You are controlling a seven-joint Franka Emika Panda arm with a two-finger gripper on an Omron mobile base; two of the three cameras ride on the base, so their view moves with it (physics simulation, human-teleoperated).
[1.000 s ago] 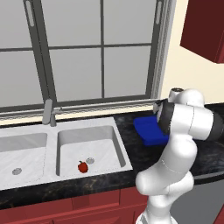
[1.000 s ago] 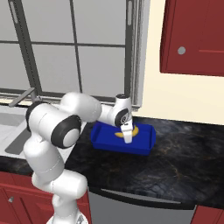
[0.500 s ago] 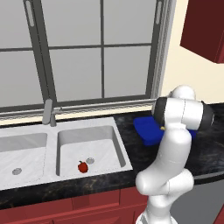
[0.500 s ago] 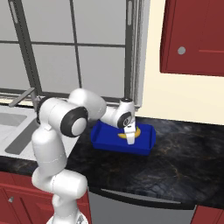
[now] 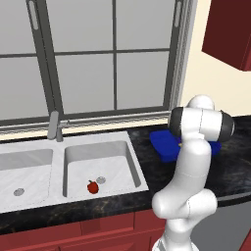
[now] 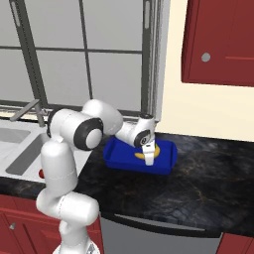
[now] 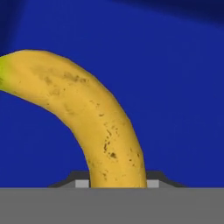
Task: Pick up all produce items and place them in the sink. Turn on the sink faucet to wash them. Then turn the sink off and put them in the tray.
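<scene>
My gripper point(image 7: 117, 183) is closed on the banana point(image 7: 83, 109), one finger on each side of it, low inside the blue tray point(image 6: 116, 155). The small red fruit point(image 5: 91, 187) lies far from my hand, in the sink point(image 5: 122, 147) near its drain.

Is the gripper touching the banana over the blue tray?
Touching. In the hand view the banana runs down between the two fingertips, which sit flush against its sides with no gap, above the tray.
</scene>
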